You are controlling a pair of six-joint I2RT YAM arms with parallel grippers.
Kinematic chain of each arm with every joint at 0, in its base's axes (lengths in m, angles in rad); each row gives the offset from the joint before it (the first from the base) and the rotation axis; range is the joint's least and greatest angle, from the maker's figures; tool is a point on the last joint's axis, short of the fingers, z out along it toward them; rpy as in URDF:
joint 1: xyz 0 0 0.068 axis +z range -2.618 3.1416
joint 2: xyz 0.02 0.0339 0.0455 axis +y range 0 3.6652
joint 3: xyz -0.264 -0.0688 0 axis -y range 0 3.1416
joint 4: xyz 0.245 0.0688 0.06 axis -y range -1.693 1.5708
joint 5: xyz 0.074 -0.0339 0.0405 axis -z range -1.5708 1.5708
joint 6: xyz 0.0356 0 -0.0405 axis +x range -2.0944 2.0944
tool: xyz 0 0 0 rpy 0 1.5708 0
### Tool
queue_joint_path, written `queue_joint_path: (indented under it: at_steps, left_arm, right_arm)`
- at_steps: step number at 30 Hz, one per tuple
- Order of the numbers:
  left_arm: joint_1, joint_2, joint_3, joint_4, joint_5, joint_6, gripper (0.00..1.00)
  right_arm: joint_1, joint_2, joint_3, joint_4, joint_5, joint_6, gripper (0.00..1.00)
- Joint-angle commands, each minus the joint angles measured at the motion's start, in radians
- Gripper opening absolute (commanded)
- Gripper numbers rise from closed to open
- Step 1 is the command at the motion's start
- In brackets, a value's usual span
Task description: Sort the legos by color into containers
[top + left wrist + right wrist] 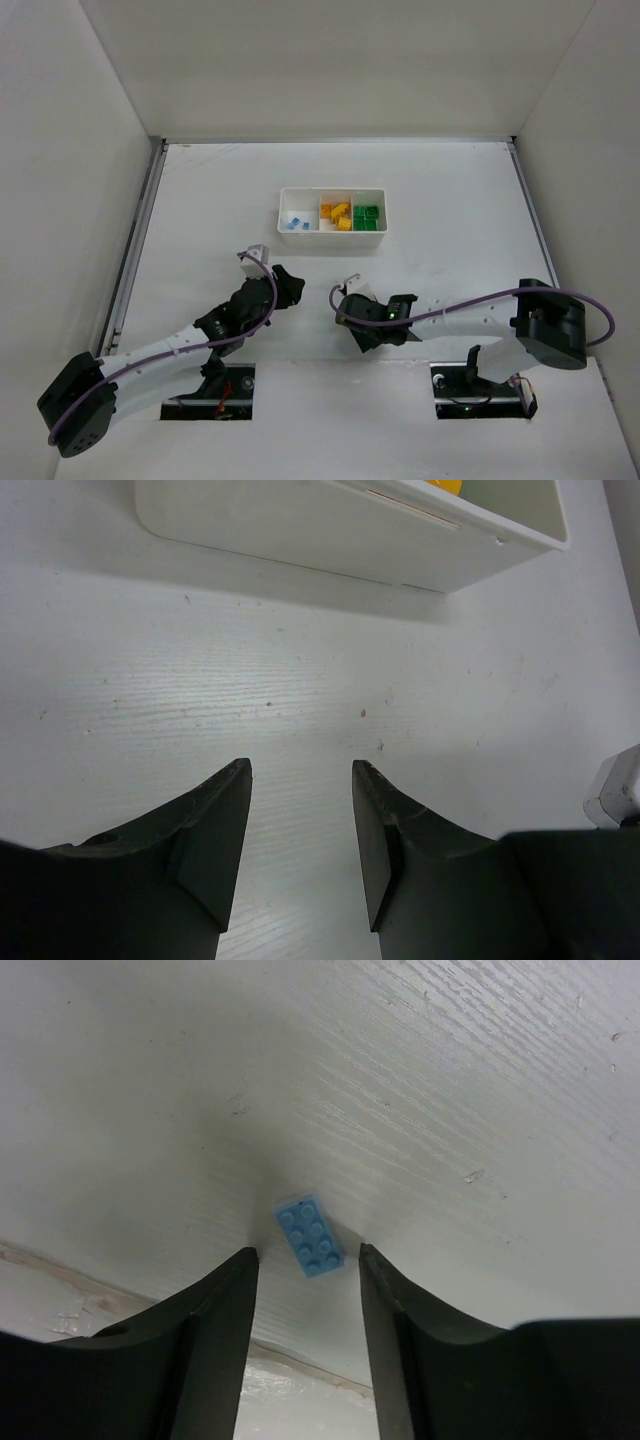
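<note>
At far centre of table (450, 200): white tray (283, 212), smooth thin-walled plastic, rounded corners, three compartments side by side. Left compartment: light blue legos (296, 224); middle: yellow-orange legos (337, 215); right: green legos (368, 216). Judged nearly complete; no loose pieces discernible in overhead view. Remaining, as far as shown: one blue lego (310, 1235), flat on matte, finely grained white table, on near side of tray and apart from it. Rectangular, glossy, two rows of studs facing up, lying skewed between fingers (200, 1330) of right tool (307, 1252). Right tool: parted wider than blue lego, straddling it, gripping nothing yet. Left tool (300, 768): likewise parted, empty, facing tray's front wall. Finger material: dark, matte, wedge-shaped.
</note>
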Motion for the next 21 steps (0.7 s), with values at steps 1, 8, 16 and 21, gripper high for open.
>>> queue_joint_path:
  at_steps: [1, 8, 16, 21]
  left_arm:
    - [0.009, -0.013, 0.024, 0.035, -0.001, 0.017, 0.42]
    - [0.017, -0.038, 0.021, 0.023, -0.001, 0.023, 0.42]
    - [0.032, -0.042, 0.03, 0.017, 0.009, 0.039, 0.42]
    - [0.048, -0.056, 0.028, 0.007, 0.011, 0.04, 0.42]
  right_arm:
    - [0.002, 0.009, 0.007, 0.021, 0.021, 0.006, 0.47]
    - [0.017, 0.036, 0.008, 0.053, -0.01, 0.038, 0.3]
    - [0.019, 0.001, -0.001, 0.068, 0.011, 0.055, 0.18]
    - [0.019, -0.086, 0.002, 0.058, 0.022, 0.063, 0.18]
